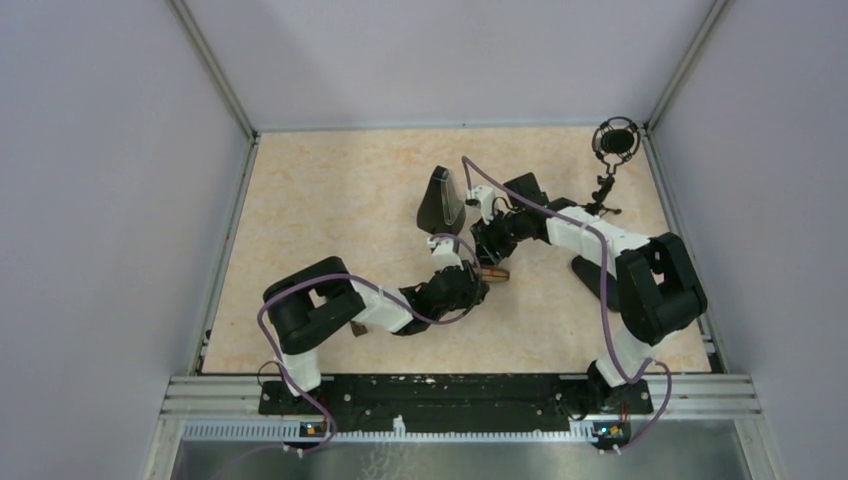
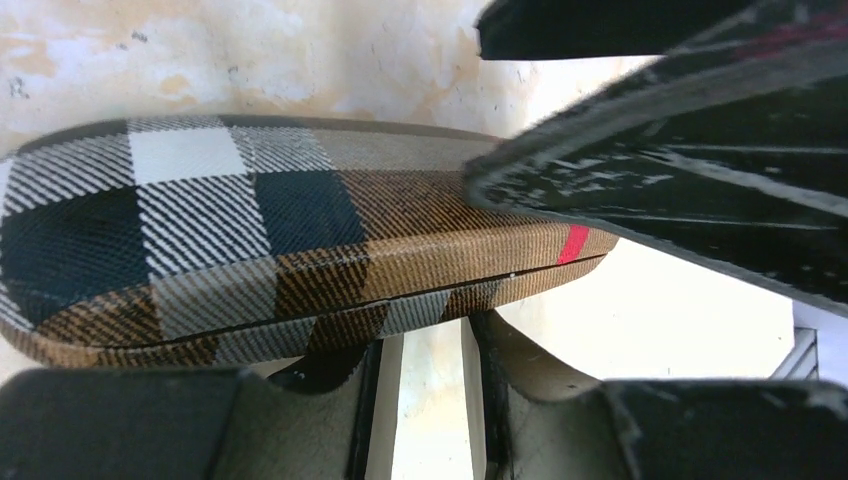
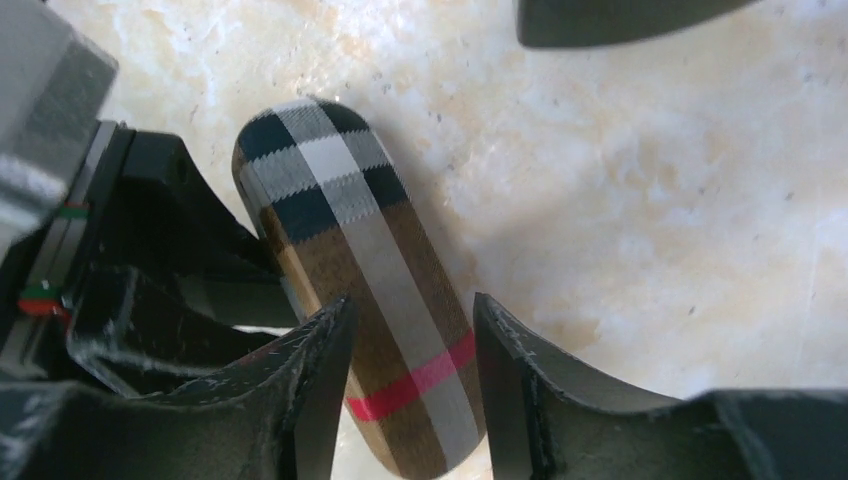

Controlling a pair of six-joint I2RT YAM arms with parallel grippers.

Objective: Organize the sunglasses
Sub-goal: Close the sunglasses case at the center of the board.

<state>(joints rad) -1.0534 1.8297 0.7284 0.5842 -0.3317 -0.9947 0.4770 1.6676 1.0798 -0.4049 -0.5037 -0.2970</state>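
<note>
Both arms meet over a plaid case (image 3: 350,250) that lies on the worktop (image 1: 330,200), a little right of centre. The case is closed, its seam a thin line along the long side, with a red stripe near one end.

The right tool (image 3: 412,320) stands over the red-stripe end, its jaws set narrower than the case's width. One finger (image 3: 300,390) is over the case's broad face. The other finger (image 3: 540,390) stands just beside the case's side, with a thin strip of worktop showing between them, so the tool stands over the case without straddling it.

The left tool (image 2: 428,390) comes in from the near left. Its jaws are a narrow gap apart with only worktop between them, and its tips are just at the case's long side. Whether they touch it cannot be told. In the left wrist view a finger of the right tool crosses in front of the case's red-stripe end.

A black case (image 1: 440,200), triangular, stands just beyond the two tools, on the far side. A black ring on a stand (image 1: 614,140) is in the far right corner.

The sunglasses cannot be made out in any view, so their place cannot be told.
</note>
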